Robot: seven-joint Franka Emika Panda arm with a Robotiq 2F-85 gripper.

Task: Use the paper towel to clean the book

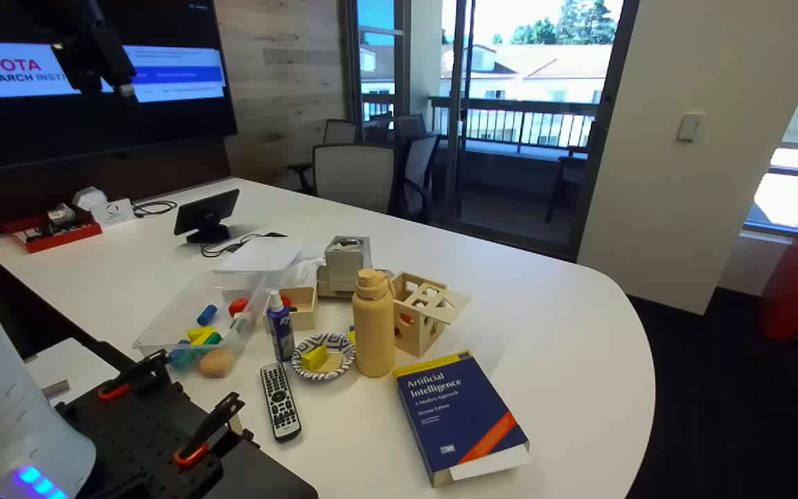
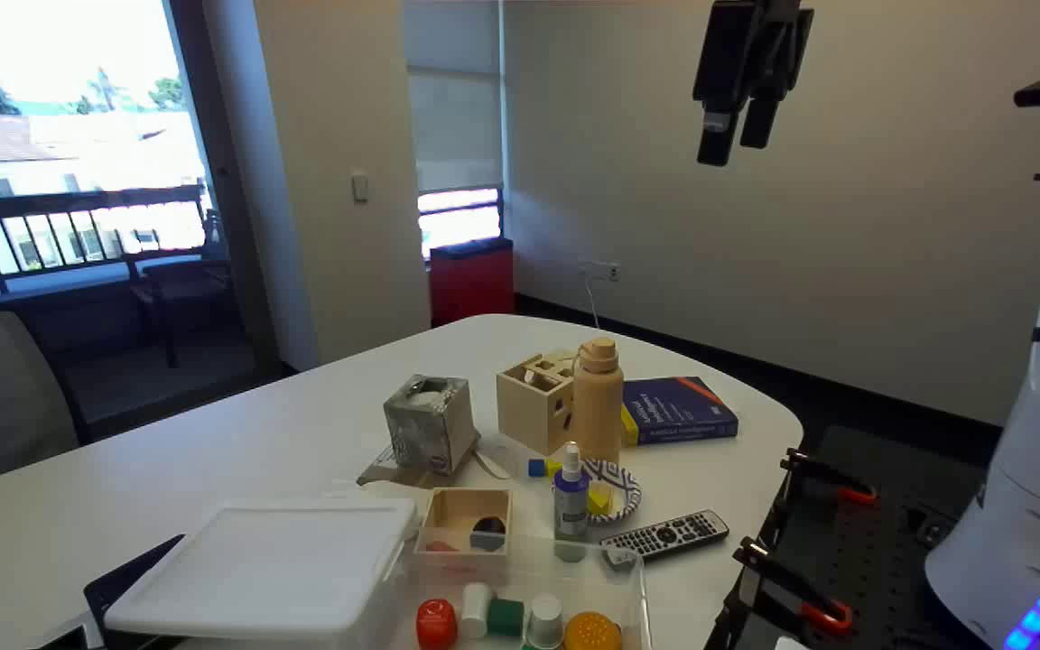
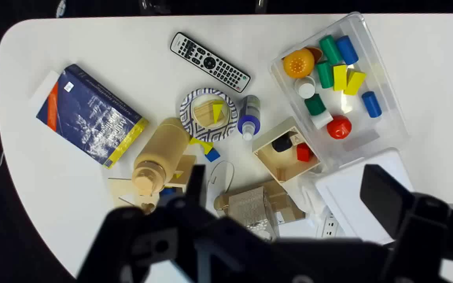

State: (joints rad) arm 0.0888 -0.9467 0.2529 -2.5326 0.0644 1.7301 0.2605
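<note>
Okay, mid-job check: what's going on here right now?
The robot's gripper hangs open above the table, with nothing in it. The blue book lies front cover up near the upright tan bottle, and nothing is wiping it at this moment. I can't make out a paper towel for certain in any view.

Pale wall (image 2: 610, 181), perhaps carpeted floor (image 1: 711, 416)

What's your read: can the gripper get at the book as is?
Probably yes, from above: the gripper hangs open over the table and the book lies flat, nothing seen on its cover. The bottle beside it could crowd one edge.
</note>
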